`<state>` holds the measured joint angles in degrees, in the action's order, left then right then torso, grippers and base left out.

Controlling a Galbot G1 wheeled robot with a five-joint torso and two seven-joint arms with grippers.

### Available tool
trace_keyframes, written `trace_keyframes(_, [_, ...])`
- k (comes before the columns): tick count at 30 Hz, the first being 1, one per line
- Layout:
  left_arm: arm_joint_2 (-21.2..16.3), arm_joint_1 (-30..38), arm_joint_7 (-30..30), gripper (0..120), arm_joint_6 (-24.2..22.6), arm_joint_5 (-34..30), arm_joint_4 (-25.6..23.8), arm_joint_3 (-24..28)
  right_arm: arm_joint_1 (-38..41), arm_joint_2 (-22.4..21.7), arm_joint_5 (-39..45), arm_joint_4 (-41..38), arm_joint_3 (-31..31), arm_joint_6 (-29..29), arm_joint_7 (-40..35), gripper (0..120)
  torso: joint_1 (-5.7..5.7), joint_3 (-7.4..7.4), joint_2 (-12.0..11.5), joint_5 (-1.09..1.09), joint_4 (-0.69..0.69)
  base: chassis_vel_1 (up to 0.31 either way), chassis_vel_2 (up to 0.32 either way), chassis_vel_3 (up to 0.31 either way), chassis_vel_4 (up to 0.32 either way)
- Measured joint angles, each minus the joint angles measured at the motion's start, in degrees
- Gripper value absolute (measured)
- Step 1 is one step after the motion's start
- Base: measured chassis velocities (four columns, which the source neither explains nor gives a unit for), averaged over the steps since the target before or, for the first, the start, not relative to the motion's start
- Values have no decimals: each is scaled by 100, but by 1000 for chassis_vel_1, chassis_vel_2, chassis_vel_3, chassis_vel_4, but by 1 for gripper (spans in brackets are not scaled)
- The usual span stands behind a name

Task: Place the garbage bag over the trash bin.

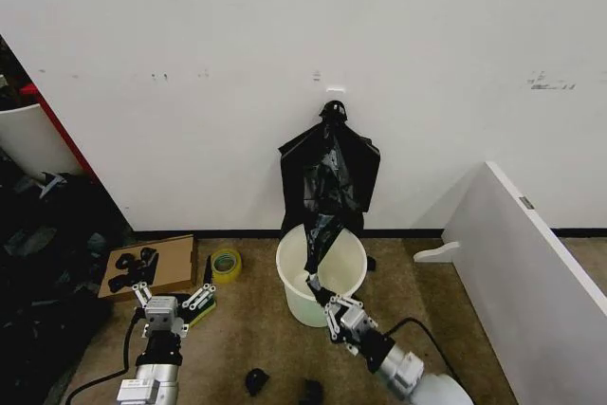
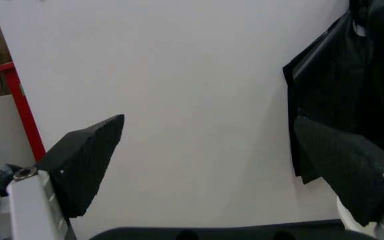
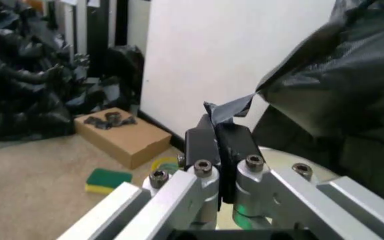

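Note:
The trash bin (image 1: 321,277), a round cream-white bucket, stands on the carpet at the wall. A crinkled strip of the black garbage bag (image 1: 321,239) stretches from the hanging bags to my right gripper above the bin's mouth. My right gripper (image 1: 321,296) reaches over the bin's near rim and is shut on the bag's lower end. In the right wrist view its fingertips (image 3: 219,137) pinch black plastic, and the garbage bag (image 3: 332,85) bulges beyond them above the bin's rim (image 3: 282,157). My left gripper (image 1: 172,293) hovers high, left of the bin, open with nothing between its fingers (image 2: 88,160).
A flat sheaf of black bags (image 1: 329,168) hangs from a wall hook behind the bin. A cardboard box (image 1: 171,267), yellow tape roll (image 1: 226,263) and green sponge (image 1: 204,308) lie left. A white panel (image 1: 531,263) slants at the right. Black scraps (image 1: 256,381) lie near.

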<state>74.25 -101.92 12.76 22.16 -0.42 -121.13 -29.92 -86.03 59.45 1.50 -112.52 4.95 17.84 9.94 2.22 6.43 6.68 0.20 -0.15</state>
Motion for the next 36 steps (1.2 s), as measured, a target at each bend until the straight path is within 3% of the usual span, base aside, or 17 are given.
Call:
trace_keyframes(6, [-4, 1, -2, 100, -7, 20, 3, 8, -68, -124, -202, -93, -122, 20, -54, 0, 1, 0, 0, 0, 0, 0, 0, 0, 0])
trace_keyframes(13, [-145, 0, -19, 100, -108, 30, -208, 84, 158, 69, 37, -110, -136, -130, -274, 0, 1, 1, 0, 0, 2, 0, 0, 0, 0])
trace_keyframes(16, [-696, 200, -151, 100, -534, -226, -596, 282, 323, 109, 261, -171, -40, -267, -366, 0, 1, 1, 0, -1, 2, 0, 0, 0, 0])
trace_keyframes(17, [-696, 200, -151, 100, -534, -226, -596, 282, 323, 109, 261, -171, -40, -267, -366, 0, 1, 1, 0, -1, 2, 0, 0, 0, 0])
trace_keyframes(18, [-1055, 338, -216, 100, -758, -430, -751, 348, 378, 108, 311, -182, -12, -314, -383, 0, 1, 1, 0, -2, 0, 0, 0, 0, 0])
trace_keyframes(19, [-1088, 351, -222, 100, -778, -450, -765, 351, 387, 107, 317, -182, -10, -321, -386, 0, 1, 1, 0, -2, -1, 0, 0, 0, 0])
trace_keyframes(21, [-1818, 529, -327, 100, -1134, -912, -1038, 361, 586, 95, 391, -141, -90, -388, -405, 0, 1, 1, 0, -2, -5, 0, 0, 0, 0])
trace_keyframes(22, [-2082, 584, -365, 100, -1232, -1093, -1121, 346, 678, 93, 412, -93, -155, -406, -409, 0, 1, 1, 0, -1, 1, 0, 0, 0, 0])
trace_keyframes(23, [-2082, 584, -365, 100, -1232, -1093, -1121, 346, 678, 93, 412, -93, -155, -406, -409, 0, 1, 1, 0, -1, 1, 0, 0, 0, 0])
trace_keyframes(24, [-2614, 838, -443, 100, -1440, -1540, -1227, 376, 778, 110, 424, -11, -224, -421, -415, 0, 1, 1, 0, 1, 6, 0, 0, 0, 0])
trace_keyframes(27, [-3328, 1507, -534, 100, -1709, -2163, -1241, 630, 784, 174, 388, 69, -248, -424, -418, 0, 1, 2, -1, -4, 0, 0, 0, 0, 0])
trace_keyframes(28, [-3746, 2054, -562, 100, -1889, -2505, -1205, 882, 797, 215, 331, 119, -272, -423, -418, 0, 1, 1, 0, -1, -6, 0, 0, 0, 0])
trace_keyframes(31, [-4308, 3141, -570, 100, -2226, -3024, -1048, 1691, 812, 272, 261, 161, -279, -418, -418, 0, 1, 1, -1, 0, 1, 0, 0, 0, 0])
trace_keyframes(33, [-4363, 3338, -569, 100, -2275, -3101, -1014, 1858, 811, 279, 256, 161, -278, -418, -417, 0, 1, 1, -1, -1, 2, 0, 0, 0, 0])
trace_keyframes(34, [-4511, 4120, -552, 100, -2443, -3362, -872, 2507, 807, 304, 244, 162, -266, -417, -417, 0, 1, 2, -1, -2, 1, 0, 0, 0, 0])
trace_keyframes(36, [-4593, 5119, -465, 100, -2719, -3589, -658, 3268, 798, 339, 219, 161, -225, -416, -418, 0, 2, 2, -1, -1, -2, 0, 0, 0, 0])
